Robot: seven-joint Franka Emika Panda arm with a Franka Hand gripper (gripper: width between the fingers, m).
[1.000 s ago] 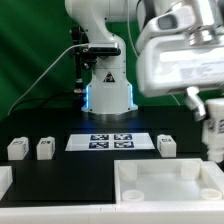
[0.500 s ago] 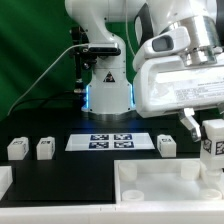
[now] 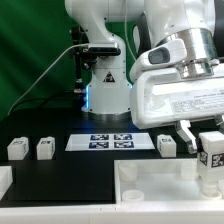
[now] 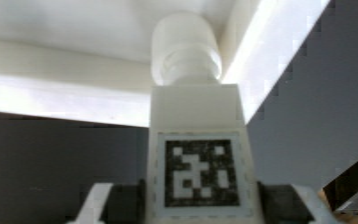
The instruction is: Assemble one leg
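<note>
Four legs in the shot, and one of them, the leg [image 3: 210, 176], is pinched in the gripper [image 3: 208, 150]. The jaws are closed in narrow on its sides, with the tag facing the exterior camera. It's held upright over the exterior view's right end of the big white tray piece [image 3: 150, 172], with its lower end down around rim height. Can't tell if it's actually touching. In the wrist view the same leg [image 4: 197, 110] sits between the two fingers [image 4: 105, 205], rounded tip pointing away from the camera.

The three spare legs sit on the black table [image 3: 70, 172] behind the tray piece. Two [image 3: 17, 148] [image 3: 44, 148] are out past its exterior-left end. One [image 3: 167, 145] is just behind its back rim, near the held leg. The marker board [image 3: 112, 141] lies behind the tray piece too.
</note>
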